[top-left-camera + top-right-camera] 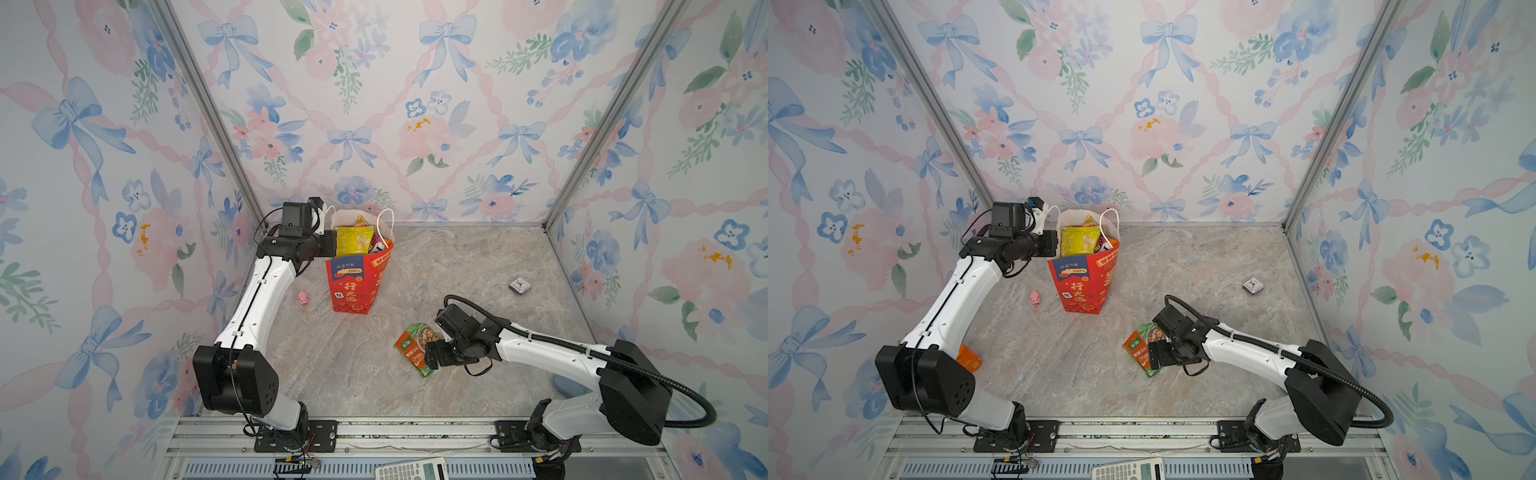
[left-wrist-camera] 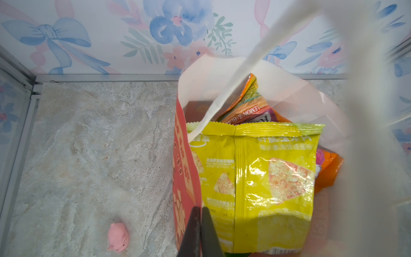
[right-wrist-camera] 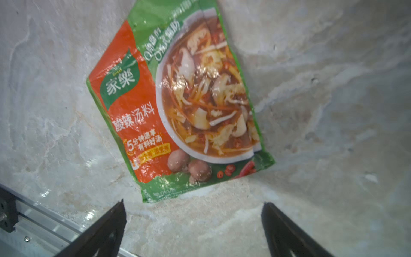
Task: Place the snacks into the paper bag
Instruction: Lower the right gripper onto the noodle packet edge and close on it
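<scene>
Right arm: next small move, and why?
Probably lower the right gripper onto the near edge of the green-orange packet and close: jaws are open just short of it, it lies flat, and the left gripper pinches the rim of the paper bag.

A paper bag (image 1: 353, 286) stands upright toward the back of the table (image 1: 332, 365), left of centre; snack packets (image 1: 353, 240) stand inside it; the left pincer (image 2: 200, 210) is at the bag's left wall; a toy pig (image 1: 303, 298) lies just left of the bag; a soup packet (image 1: 411, 343) lies flat in front and to the right, well apart from the bag; the right pincer (image 3: 193, 202) sits just beside that packet's right edge; a small clock (image 1: 518, 286) lies at the table's far right.
</scene>
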You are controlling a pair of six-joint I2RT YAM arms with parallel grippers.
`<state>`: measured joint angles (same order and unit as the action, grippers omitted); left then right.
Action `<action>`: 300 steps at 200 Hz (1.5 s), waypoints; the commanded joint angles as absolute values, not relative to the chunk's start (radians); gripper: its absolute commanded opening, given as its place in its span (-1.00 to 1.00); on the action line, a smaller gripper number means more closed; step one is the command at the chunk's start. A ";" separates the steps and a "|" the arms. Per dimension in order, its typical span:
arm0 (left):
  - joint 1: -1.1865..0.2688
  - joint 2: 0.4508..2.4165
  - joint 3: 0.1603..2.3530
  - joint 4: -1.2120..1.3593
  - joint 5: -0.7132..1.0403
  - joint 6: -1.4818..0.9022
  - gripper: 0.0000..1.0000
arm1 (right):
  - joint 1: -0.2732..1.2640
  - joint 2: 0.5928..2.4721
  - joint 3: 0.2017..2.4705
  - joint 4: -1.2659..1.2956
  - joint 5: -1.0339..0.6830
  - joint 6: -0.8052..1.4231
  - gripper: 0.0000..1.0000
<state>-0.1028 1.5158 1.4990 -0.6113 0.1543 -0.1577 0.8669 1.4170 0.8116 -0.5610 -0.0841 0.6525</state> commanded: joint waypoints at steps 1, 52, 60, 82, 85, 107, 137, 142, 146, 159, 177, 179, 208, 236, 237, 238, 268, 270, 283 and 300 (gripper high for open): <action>-0.097 1.514 1.484 -0.614 0.160 -0.138 -1.00 | 0.875 1.443 0.806 -0.557 -0.137 0.674 0.93; -0.097 1.514 1.485 -0.614 0.163 -0.139 -1.00 | 0.851 1.574 0.857 -0.495 -0.184 0.632 0.94; -0.096 1.515 1.485 -0.614 0.164 -0.139 -1.00 | 0.841 1.589 0.865 -0.484 -0.189 0.632 0.94; -0.097 1.514 1.485 -0.614 0.164 -0.138 -1.00 | 0.808 1.636 0.896 -0.445 -0.209 0.592 0.94; -0.097 1.514 1.484 -0.614 0.162 -0.138 -1.00 | 0.804 1.643 0.904 -0.442 -0.209 0.587 0.94; -0.097 1.511 1.485 -0.614 0.160 -0.137 -1.00 | 0.776 1.717 0.972 -0.430 -0.206 0.546 0.94; -0.097 1.511 1.485 -0.614 0.161 -0.138 -1.00 | 0.744 1.825 1.103 -0.437 -0.199 0.476 0.95; -0.097 1.510 1.485 -0.613 0.161 -0.137 -1.00 | 0.741 1.839 1.125 -0.440 -0.200 0.466 0.96; -0.097 1.511 1.485 -0.613 0.162 -0.137 -1.00 | 0.737 1.851 1.142 -0.441 -0.199 0.459 0.97; -0.097 1.510 1.484 -0.614 0.160 -0.137 -1.00 | 0.732 1.875 1.189 -0.452 -0.199 0.444 1.00; -0.097 1.511 1.483 -0.614 0.157 -0.138 -1.00 | 0.730 1.872 1.221 -0.475 -0.183 0.425 0.96; -0.096 1.512 1.483 -0.614 0.158 -0.137 -1.00 | 0.730 1.870 1.221 -0.477 -0.179 0.425 0.96; -0.097 1.517 1.482 -0.614 0.154 -0.136 -1.00 | 0.730 1.801 1.156 -0.508 -0.141 0.423 0.84; -0.096 1.518 1.483 -0.614 0.150 -0.135 -1.00 | 0.747 1.704 1.038 -0.521 -0.123 0.460 0.70; -0.097 1.518 1.483 -0.614 0.149 -0.135 -1.00 | 0.748 1.700 1.035 -0.521 -0.122 0.462 0.70; -0.097 1.518 1.482 -0.614 0.149 -0.136 -1.00 | 0.748 1.698 1.031 -0.521 -0.121 0.464 0.69; -0.097 1.521 1.482 -0.614 0.151 -0.135 -1.00 | 0.782 1.623 0.951 -0.515 -0.136 0.516 0.61; -0.097 1.521 1.483 -0.614 0.152 -0.136 -1.00 | 0.785 1.621 0.948 -0.513 -0.138 0.519 0.60; -0.096 1.520 1.483 -0.614 0.151 -0.135 -1.00 | 0.798 1.621 0.937 -0.507 -0.148 0.531 0.55; -0.096 1.520 1.482 -0.613 0.151 -0.136 -1.00 | 0.812 1.635 0.939 -0.499 -0.158 0.540 0.51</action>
<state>-0.1028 1.5158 1.4960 -0.6083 0.1539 -0.1577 0.7879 1.6360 0.9508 -0.4946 -0.1467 0.5037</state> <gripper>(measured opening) 0.048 0.765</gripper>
